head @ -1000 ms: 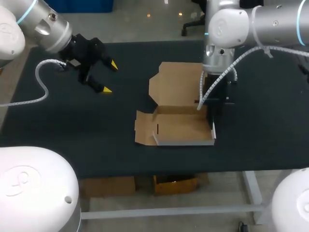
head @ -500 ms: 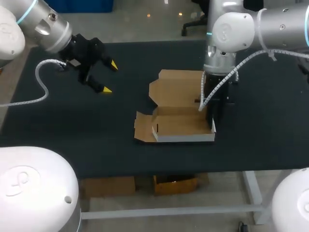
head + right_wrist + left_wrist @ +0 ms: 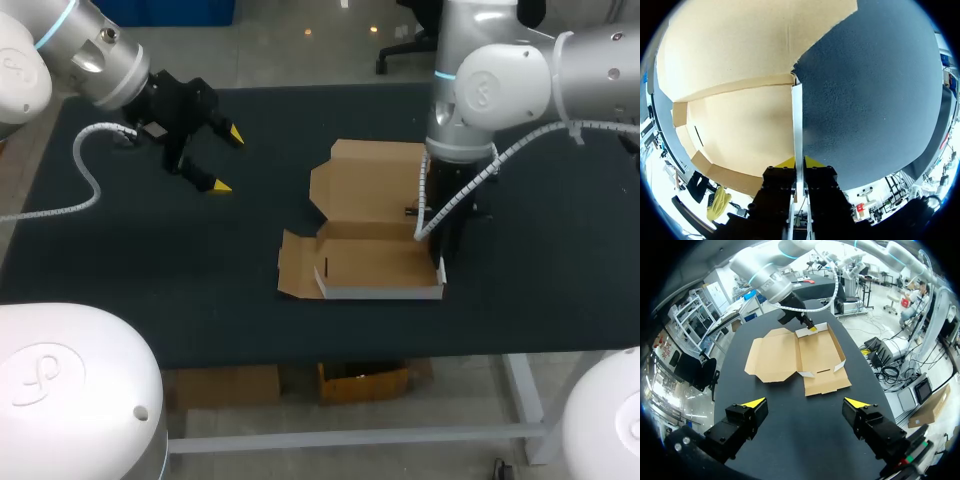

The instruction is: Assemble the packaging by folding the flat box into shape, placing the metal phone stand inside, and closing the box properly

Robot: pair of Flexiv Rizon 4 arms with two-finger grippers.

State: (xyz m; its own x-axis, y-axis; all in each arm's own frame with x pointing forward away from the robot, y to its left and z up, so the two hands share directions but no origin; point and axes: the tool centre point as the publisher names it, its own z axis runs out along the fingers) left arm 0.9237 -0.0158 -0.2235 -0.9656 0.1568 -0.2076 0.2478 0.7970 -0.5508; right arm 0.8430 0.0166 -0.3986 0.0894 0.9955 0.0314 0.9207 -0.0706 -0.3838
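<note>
Two end effectors stand over the black desk (image 3: 200, 270). Nearest the box, the right end effector (image 3: 799, 162) points down at a tilt with its yellow fingertips pinched together on the thin side wall (image 3: 797, 117) of the cardboard box (image 3: 740, 125). One tip is inside the tray and one outside, and the wall stands upright between them. On the tray side of that end effector the box's floor spreads out with its front wall (image 3: 380, 292) raised. Beyond the tray the lid (image 3: 370, 180) lies open and flat on the desk. At the tray's end farthest from this end effector a loose side flap (image 3: 295, 265) lies flat too. Well apart from the box hangs the left end effector (image 3: 805, 402), its fingers spread wide, with the opened box lying out ahead of it and the right arm's yellow tip showing at the box's far side.
</note>
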